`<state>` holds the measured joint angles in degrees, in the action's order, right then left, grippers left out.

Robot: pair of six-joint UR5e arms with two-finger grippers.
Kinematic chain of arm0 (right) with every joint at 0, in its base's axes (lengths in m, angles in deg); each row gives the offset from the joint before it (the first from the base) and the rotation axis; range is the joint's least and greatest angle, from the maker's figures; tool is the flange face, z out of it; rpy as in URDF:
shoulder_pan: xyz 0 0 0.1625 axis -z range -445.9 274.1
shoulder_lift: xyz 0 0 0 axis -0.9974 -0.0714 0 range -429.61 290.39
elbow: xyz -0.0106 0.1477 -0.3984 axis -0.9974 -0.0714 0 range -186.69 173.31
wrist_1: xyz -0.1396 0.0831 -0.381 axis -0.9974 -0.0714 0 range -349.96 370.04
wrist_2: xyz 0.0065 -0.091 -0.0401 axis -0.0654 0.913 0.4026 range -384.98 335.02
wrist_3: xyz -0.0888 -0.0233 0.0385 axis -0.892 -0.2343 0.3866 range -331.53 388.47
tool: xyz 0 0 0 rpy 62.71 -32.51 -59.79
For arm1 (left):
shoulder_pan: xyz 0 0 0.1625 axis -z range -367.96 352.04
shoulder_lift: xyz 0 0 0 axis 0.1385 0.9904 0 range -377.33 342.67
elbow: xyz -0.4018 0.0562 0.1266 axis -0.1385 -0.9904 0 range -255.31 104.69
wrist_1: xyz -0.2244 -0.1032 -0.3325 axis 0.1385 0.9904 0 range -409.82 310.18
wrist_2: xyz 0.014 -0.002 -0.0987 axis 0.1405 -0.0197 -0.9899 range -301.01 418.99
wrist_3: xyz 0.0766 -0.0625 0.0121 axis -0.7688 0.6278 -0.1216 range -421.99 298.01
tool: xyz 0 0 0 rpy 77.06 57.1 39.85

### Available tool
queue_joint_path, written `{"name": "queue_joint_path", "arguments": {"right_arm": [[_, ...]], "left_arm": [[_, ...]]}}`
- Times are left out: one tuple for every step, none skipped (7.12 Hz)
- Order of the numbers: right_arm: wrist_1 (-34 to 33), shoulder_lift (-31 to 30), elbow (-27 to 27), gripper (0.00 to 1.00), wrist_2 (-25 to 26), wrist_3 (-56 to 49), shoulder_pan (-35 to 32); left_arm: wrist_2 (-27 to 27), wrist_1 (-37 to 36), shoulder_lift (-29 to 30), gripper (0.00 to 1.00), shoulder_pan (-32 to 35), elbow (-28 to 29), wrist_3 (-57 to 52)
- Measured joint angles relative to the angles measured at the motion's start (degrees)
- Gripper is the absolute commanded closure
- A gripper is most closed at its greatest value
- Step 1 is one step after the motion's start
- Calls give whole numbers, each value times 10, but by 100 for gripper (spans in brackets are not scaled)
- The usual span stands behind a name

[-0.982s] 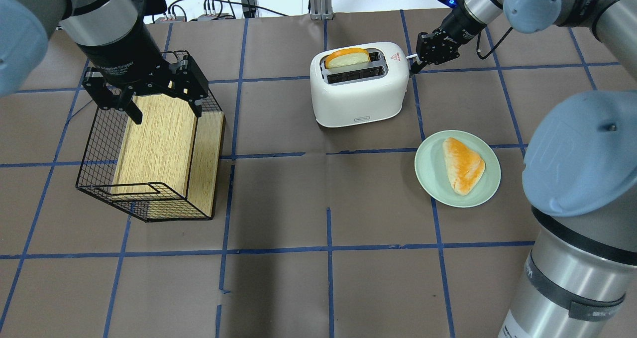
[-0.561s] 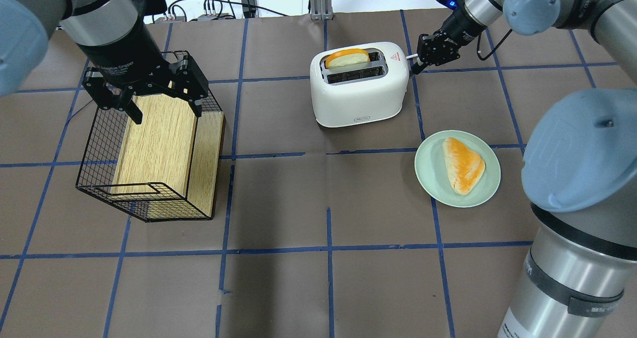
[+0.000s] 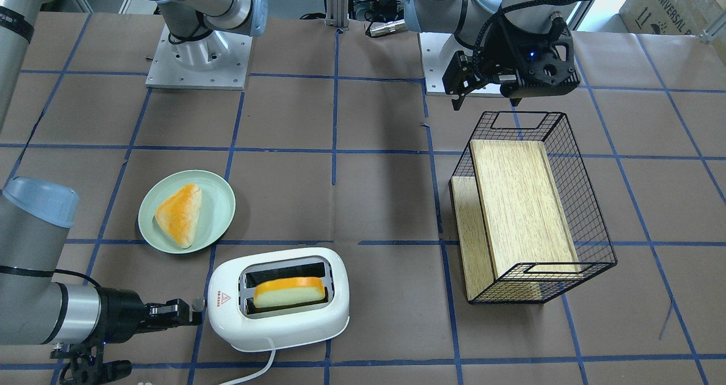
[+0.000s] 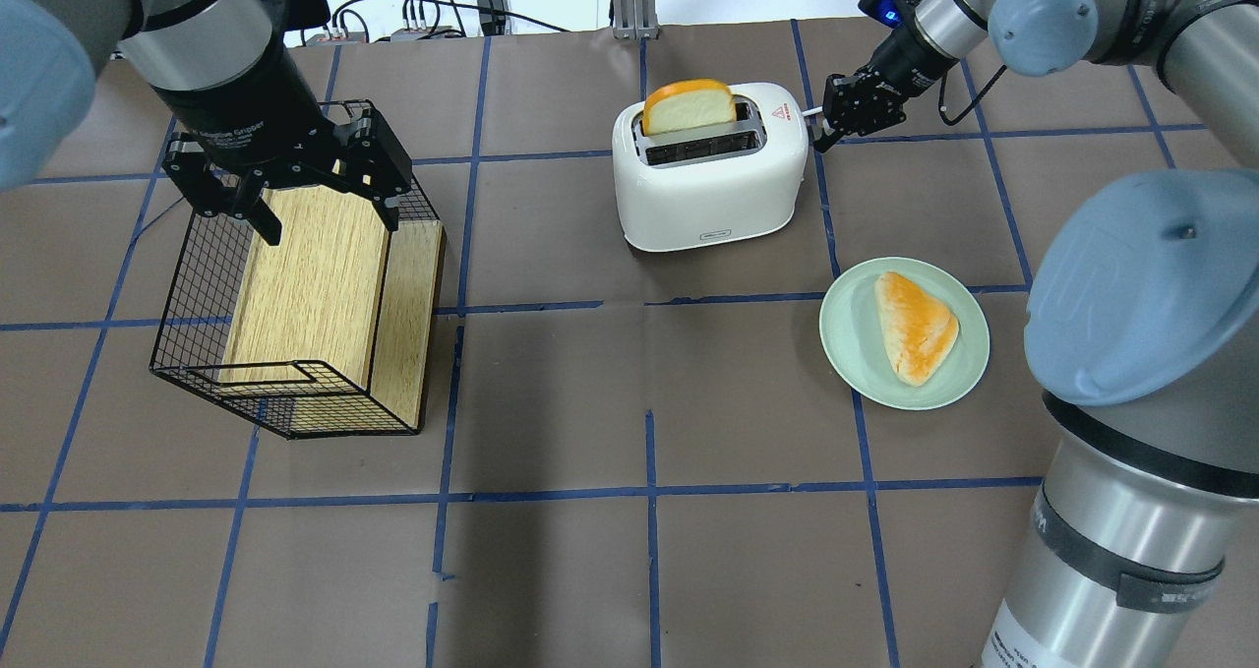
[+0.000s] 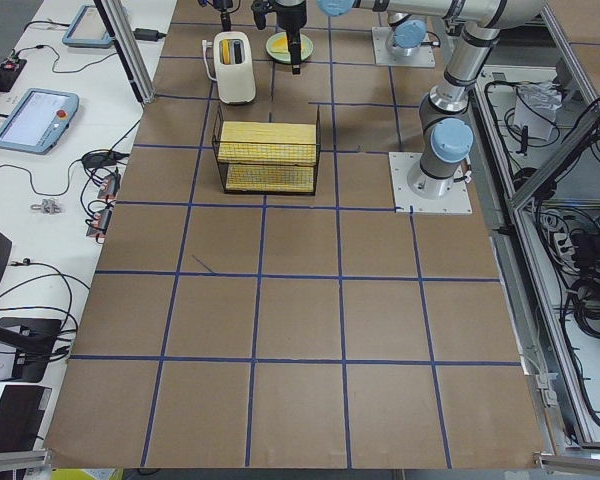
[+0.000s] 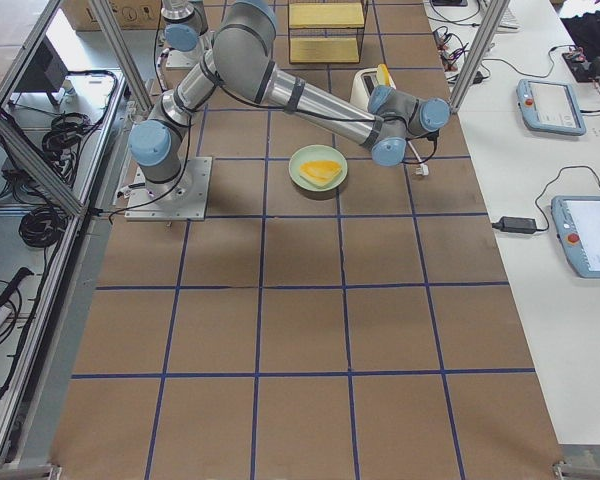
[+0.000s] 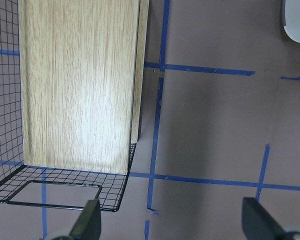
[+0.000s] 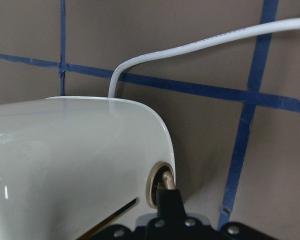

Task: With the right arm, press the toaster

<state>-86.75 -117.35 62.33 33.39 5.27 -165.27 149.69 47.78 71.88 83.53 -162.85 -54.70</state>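
The white toaster (image 4: 708,171) stands at the table's far middle, with a slice of bread (image 4: 689,107) standing high out of its far slot. It also shows in the front view (image 3: 278,308). My right gripper (image 4: 819,137) is shut, with its fingertips at the toaster's right end. In the front view the right gripper (image 3: 190,312) sits right at the small lever knob (image 3: 197,302). In the right wrist view the fingertips (image 8: 167,197) touch a round knob on the toaster's end (image 8: 80,165). The white cord (image 8: 200,42) runs behind. My left gripper (image 4: 325,211) is open and empty above the wire basket.
A black wire basket (image 4: 187,294) with a wooden box (image 4: 315,274) inside lies on its side at the left. A green plate (image 4: 851,348) with a triangular bread piece (image 4: 915,326) sits in front of the toaster's right end.
The bread slice has risen higher out of the toaster's slot. My right wrist has shifted slightly toward the front, its fingertips still at the toaster's end. The left arm has not moved.
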Motion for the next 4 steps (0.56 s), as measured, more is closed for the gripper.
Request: {"name": "queue_joint_path", "arguments": {"right_arm": [[-1, 0, -1, 92, 1, 1, -1], [-3, -4, -5, 46, 4, 3, -2], [-7, -11, -17, 0, 23, 8, -4], [-6, -27, -41, 0, 72, 11, -10]], "left_arm": [[0, 0, 0, 0, 0, 0, 0], [0, 0, 0, 0, 0, 0, 0], [0, 0, 0, 0, 0, 0, 0], [0, 0, 0, 0, 0, 0, 0]]}}
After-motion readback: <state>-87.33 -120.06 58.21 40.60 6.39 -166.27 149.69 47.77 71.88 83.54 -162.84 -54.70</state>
